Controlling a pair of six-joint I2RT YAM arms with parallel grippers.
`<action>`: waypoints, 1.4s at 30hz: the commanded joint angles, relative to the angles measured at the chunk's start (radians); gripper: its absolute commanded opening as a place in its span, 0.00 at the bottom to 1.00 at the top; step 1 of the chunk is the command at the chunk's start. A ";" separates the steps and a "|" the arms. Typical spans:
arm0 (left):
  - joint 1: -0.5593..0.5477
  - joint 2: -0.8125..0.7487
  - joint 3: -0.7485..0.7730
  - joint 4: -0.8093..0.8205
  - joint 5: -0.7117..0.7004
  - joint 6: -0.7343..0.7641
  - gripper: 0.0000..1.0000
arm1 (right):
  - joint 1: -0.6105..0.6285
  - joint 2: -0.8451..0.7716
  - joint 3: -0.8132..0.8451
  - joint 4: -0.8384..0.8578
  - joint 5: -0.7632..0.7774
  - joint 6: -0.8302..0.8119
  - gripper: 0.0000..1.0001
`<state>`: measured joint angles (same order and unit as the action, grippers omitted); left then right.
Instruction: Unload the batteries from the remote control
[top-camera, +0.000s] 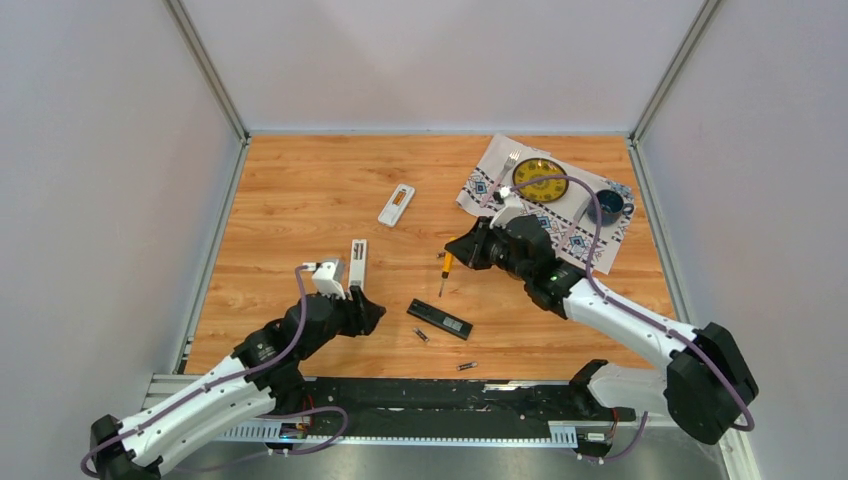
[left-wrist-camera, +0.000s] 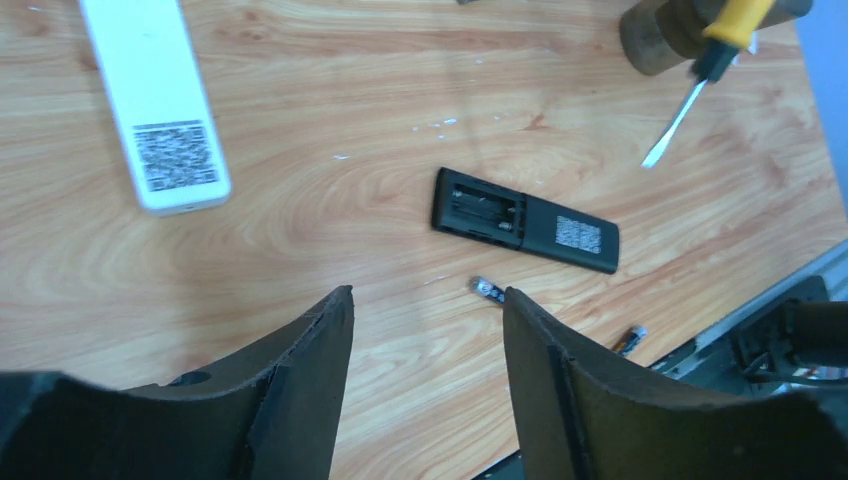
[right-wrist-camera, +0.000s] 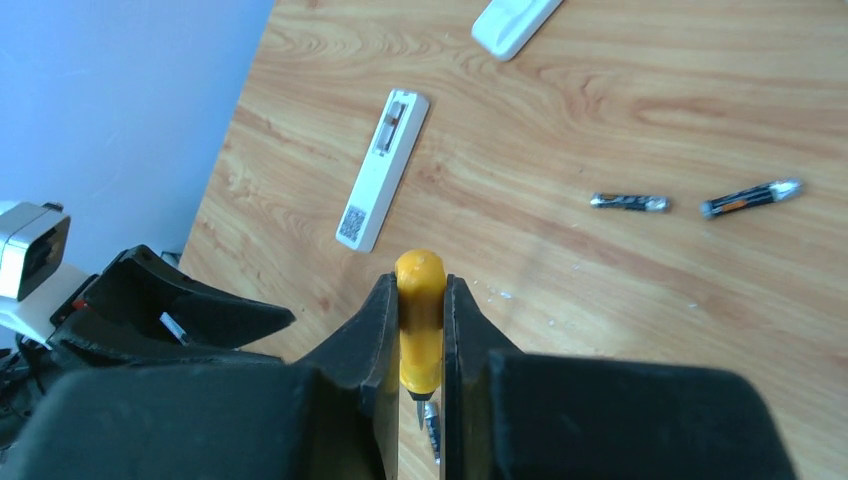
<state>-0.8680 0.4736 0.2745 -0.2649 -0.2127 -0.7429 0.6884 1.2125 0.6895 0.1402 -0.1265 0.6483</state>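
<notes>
Nearest the arms, two batteries (top-camera: 421, 335) lie loose on the surface (top-camera: 300, 200), one just beside the black remote (top-camera: 440, 321), its back off. The left claw (left-wrist-camera: 428, 292) hangs partly open and empty above them — that unloading looks about done. Farther out, the right claw (right-wrist-camera: 420, 285) is clamped on the screwdriver (top-camera: 446, 268) — next likely calls for checking the white remote (top-camera: 357, 262).

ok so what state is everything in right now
left gripper: open, empty
right gripper: shut on screwdriver
black remote: back up, battery bay uncovered
batteries: some out, lying loose, others still in the far white remote
white remotes: lying flat, not held
</notes>
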 joint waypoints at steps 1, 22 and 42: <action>0.004 -0.093 0.045 -0.189 -0.082 0.045 0.69 | -0.029 -0.077 0.050 -0.079 0.062 -0.096 0.00; 0.004 0.075 0.124 -0.168 -0.109 0.089 0.83 | -0.078 -0.156 0.030 -0.123 0.064 -0.161 0.00; 0.110 0.931 0.669 -0.125 0.059 0.338 0.85 | -0.079 -0.174 0.027 -0.137 0.097 -0.210 0.00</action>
<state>-0.7795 1.3071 0.8280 -0.4011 -0.2035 -0.4904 0.6136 1.0554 0.7055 -0.0116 -0.0540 0.4694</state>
